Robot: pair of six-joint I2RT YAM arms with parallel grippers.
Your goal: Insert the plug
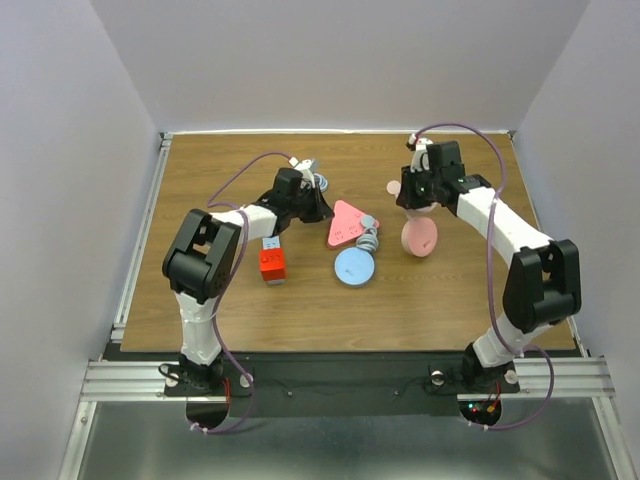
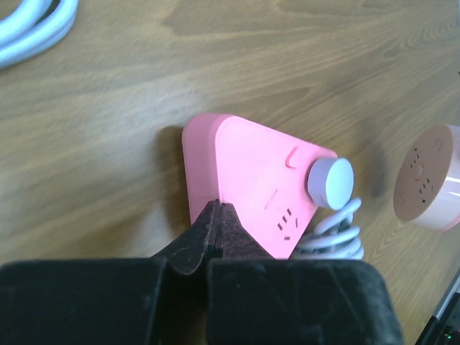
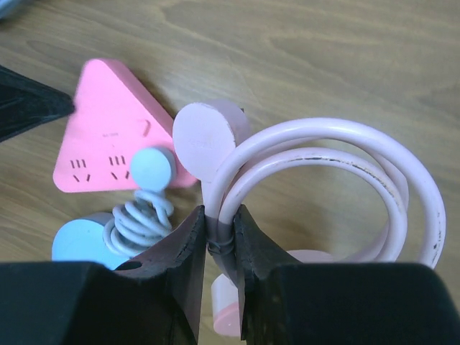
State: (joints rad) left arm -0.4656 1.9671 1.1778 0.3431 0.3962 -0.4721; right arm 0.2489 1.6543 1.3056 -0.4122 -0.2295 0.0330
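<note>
From above, your pink plug (image 1: 394, 188) sits over the far right part of the worktop (image 1: 480, 300), just left of the right gripper (image 1: 420, 205). It shows only as a small disc, so you cannot read its long axis here. The round pink power strip (image 1: 418, 240) lies directly on the near side of that gripper. The left gripper (image 1: 318, 205) reaches to the left edge of the pink triangular power strip (image 1: 345, 228) in the middle. A round blue power strip (image 1: 354, 267) lies just in front of the triangle, and a red box (image 1: 272, 263) sits beside the left arm.

In the left wrist view, your left gripper's fingertips (image 2: 219, 212) are pressed flat together with nothing between them, and they rest against the triangle's near edge. A pale round plug (image 2: 330, 183) sits in the triangle's right corner, with its coiled cord (image 2: 338, 233) trailing below. The round pink strip shows its socket holes at the right edge.

In the right wrist view, your right gripper is clamped on the bundled pink cable (image 3: 345, 172), just below the pink plug. The plug stands above the fingertips with its flat round face turned toward the camera. Its short body points away, toward the worktop beyond, and the cable loops off to the right. You cannot make out the prongs clearly. The triangle lies to the plug's left, apart from it.
</note>
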